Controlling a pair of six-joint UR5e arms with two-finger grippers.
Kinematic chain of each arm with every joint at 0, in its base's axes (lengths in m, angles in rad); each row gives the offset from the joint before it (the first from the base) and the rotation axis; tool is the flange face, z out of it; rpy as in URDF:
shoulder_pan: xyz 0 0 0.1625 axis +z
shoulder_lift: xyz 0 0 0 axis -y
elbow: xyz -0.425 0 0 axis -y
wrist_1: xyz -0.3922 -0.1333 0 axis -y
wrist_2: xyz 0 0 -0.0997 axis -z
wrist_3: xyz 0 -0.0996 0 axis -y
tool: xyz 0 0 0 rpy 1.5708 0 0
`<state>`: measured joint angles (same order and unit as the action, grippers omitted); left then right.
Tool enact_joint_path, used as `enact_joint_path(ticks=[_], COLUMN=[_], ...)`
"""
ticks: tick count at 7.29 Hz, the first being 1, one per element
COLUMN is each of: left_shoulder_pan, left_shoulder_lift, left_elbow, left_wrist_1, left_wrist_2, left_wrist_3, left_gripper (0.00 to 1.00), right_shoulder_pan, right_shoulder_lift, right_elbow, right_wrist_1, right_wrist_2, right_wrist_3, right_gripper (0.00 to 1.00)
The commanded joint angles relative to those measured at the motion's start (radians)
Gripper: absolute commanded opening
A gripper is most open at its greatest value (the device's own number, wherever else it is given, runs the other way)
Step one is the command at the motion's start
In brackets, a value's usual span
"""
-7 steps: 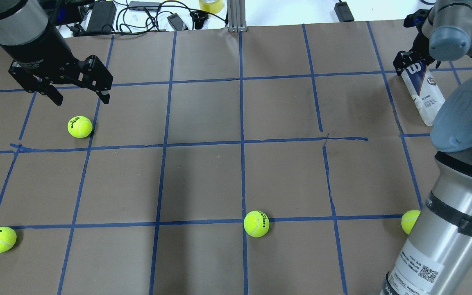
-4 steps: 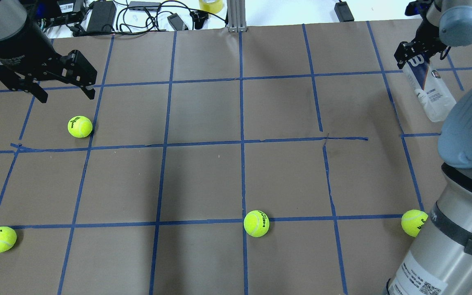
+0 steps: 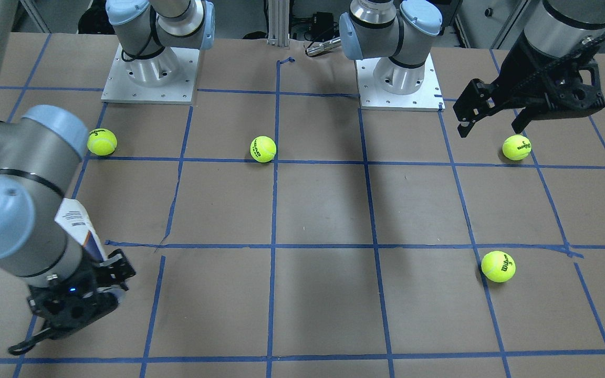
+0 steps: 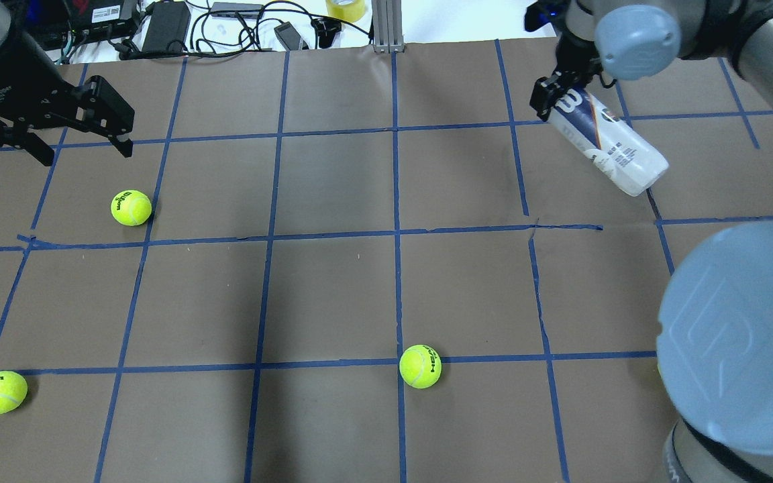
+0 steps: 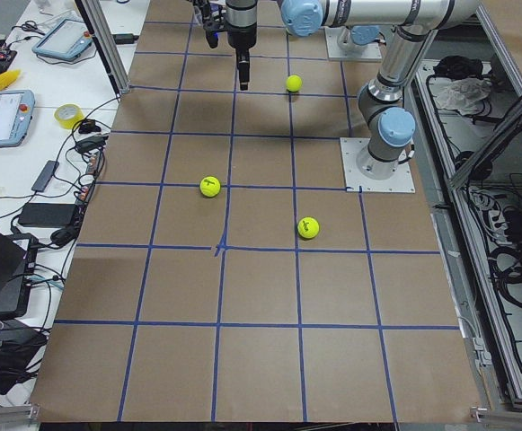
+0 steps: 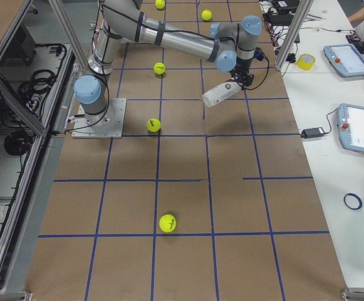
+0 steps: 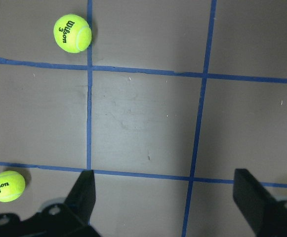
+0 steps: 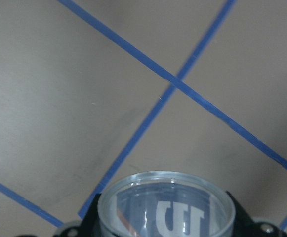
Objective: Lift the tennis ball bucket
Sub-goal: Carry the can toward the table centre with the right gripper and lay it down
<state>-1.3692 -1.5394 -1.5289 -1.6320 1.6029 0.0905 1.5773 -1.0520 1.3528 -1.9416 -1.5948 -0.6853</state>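
While the left gripper (image 4: 84, 151) hangs spread and empty over the brown taped worktop (image 4: 333, 295), farther off the right gripper (image 4: 553, 100) pinches the clear, navy-and-white-labelled tennis ball bucket (image 4: 618, 151) by one end, slanted in mid-air. A slow, firm-gripped rise should stop it swinging loose.

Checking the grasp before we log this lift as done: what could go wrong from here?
The right gripper holds the clear plastic tennis-ball can with white-and-navy label by one end only, with its length sticking out at a tilt. It could pivot or slip from the fingers. If dropped, it would likely roll across the table.
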Motion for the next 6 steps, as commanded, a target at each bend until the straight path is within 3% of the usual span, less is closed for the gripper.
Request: enact_joint_path(ticks=[1,2,4,6], left_shoulder_pan=[0.010,0.004,0.007,0.007], left_shoulder_lift=[0.004,0.008,0.010,0.009], left_elbow=[-0.007,-0.017,-0.017,-0.019], left_wrist_1=[0.000,0.003,0.001,0.003], left_wrist_2=[0.000,0.002,0.002,0.000], left_wrist_3=[0.000,-0.005,-0.008,-0.008], left_gripper=[1.00,1.00,1.00,1.00], right_shoulder_pan=[0.180,0.252,0.349,0.429], right_shoulder_lift=[0.000,0.006,0.062,0.099], right_elbow=[0.014,0.037,0.058,0.057], right_wrist_1=[-0.078,-0.086,-0.214,-0.223], right_wrist_2=[-0.008,-0.008,0.005,0.044], right_wrist_3=[-0.220,-0.249,-0.562,-0.602], right_gripper=[0.25,0.26,0.24,0.22])
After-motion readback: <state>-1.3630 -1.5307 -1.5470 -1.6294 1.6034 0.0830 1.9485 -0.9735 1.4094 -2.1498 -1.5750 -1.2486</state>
